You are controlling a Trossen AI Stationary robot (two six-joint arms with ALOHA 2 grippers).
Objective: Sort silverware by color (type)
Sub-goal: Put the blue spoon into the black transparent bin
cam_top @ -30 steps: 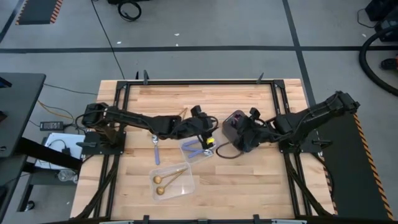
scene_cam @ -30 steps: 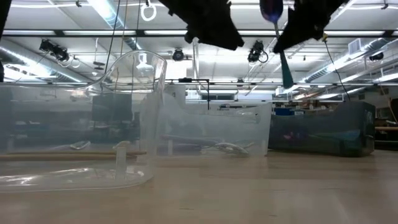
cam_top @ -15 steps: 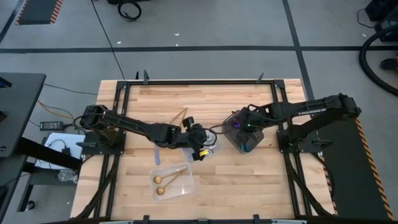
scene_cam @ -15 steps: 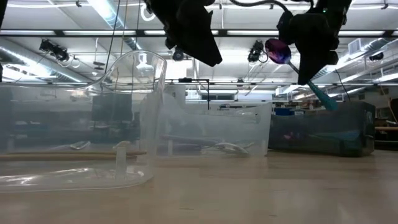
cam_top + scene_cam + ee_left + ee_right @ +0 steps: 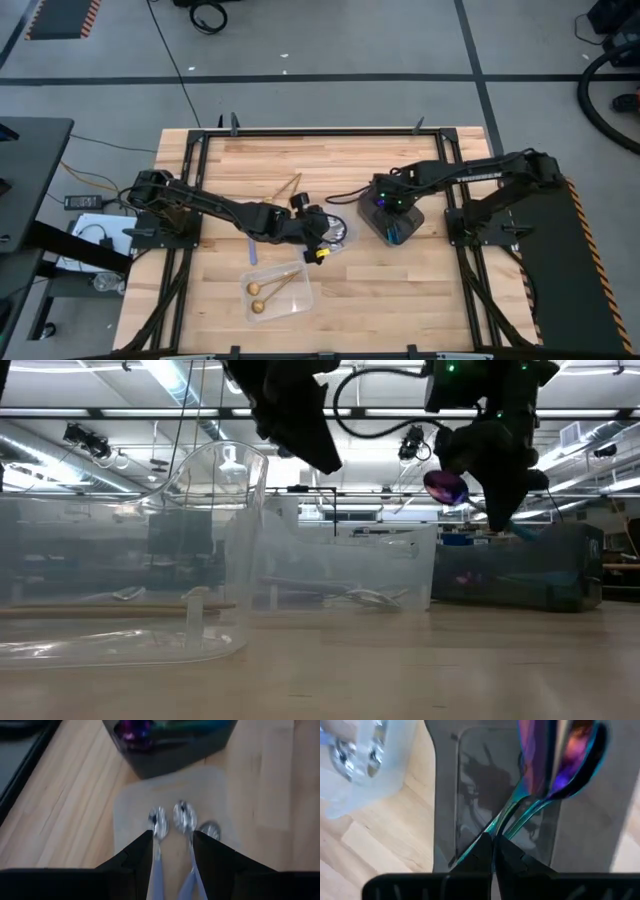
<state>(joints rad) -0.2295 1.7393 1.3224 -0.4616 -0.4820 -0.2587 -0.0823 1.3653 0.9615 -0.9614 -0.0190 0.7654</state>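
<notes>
Pale wooden planks formed the table, ringed by a black frame, with a wide ceiling-lit hall beyond it in the low view.

A second earlier the right gripper had hung beside the dark grey tray with the iridescent spoon raised high. It had since swung over the tray and come down, so the spoon's bowl sat just above the tray's rim. The jaws were closed on the spoon's slim handle; in the right wrist view the purple-blue bowl stood out past the fingertips, and directly beyond them more iridescent spoons already lay on the tray's floor. This looked like the final approach before a release into the matching pile.

Meanwhile the left gripper had drawn back from its earlier spot and hovered over the clear tray. Its jaws stood apart with nothing between them. Straight ahead of the fingertips three silver spoons lay side by side in that tray, their handles running back toward the jaws.

Well short of both grippers, a second clear tray held the gold spoons, while one bluish spoon and two gold spoons rested loose on the table, not yet sorted.
</notes>
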